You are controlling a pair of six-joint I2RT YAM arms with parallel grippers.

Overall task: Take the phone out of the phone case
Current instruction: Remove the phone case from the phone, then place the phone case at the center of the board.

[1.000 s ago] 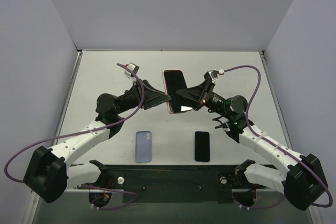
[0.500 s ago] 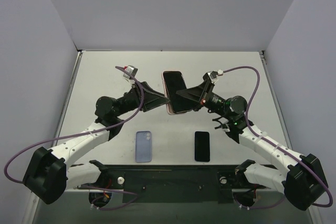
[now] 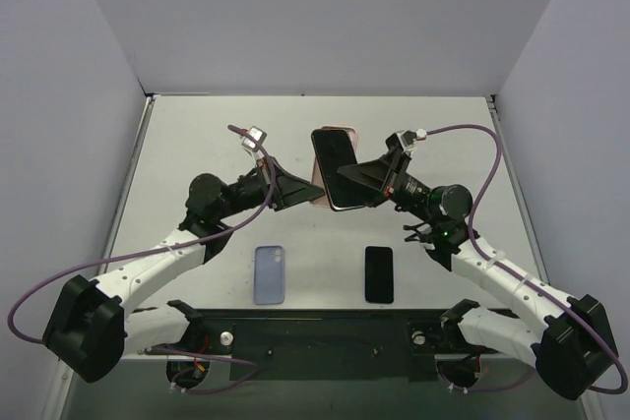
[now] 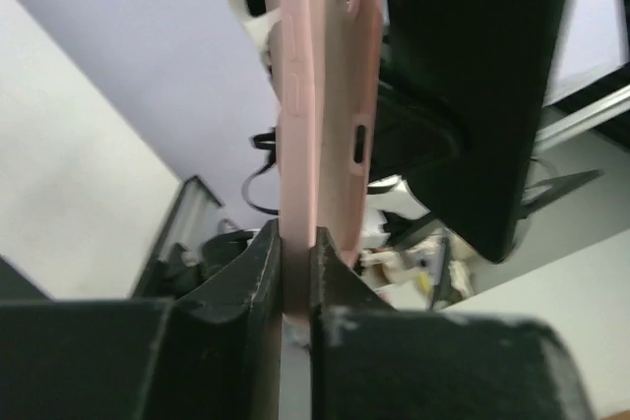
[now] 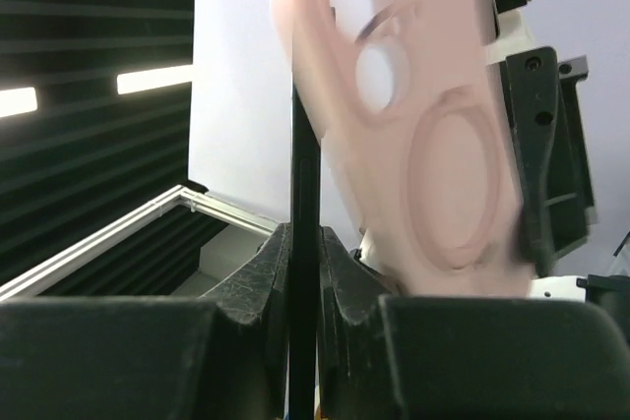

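A black phone [image 3: 336,166] and its pink case [image 3: 318,197] are held up in the air over the middle of the table. My left gripper [image 3: 311,189] is shut on the case's edge. My right gripper [image 3: 348,184] is shut on the phone's edge. In the left wrist view the pink case [image 4: 325,95] rises from my shut gripper [image 4: 295,263], with the black phone [image 4: 482,95] apart from it on the right. In the right wrist view the phone's thin black edge [image 5: 303,174] stands in my shut gripper [image 5: 303,253], and the case's empty back [image 5: 413,115] is beside it.
A light blue phone case [image 3: 268,273] and a second black phone [image 3: 379,273] lie flat on the table near the front, between the arms' bases. The white table [image 3: 197,135] has walls at the back and on both sides.
The phone has shifted up and to the right with my right gripper, coming away from the pink case. My left gripper has stayed on the case and moved slightly down.
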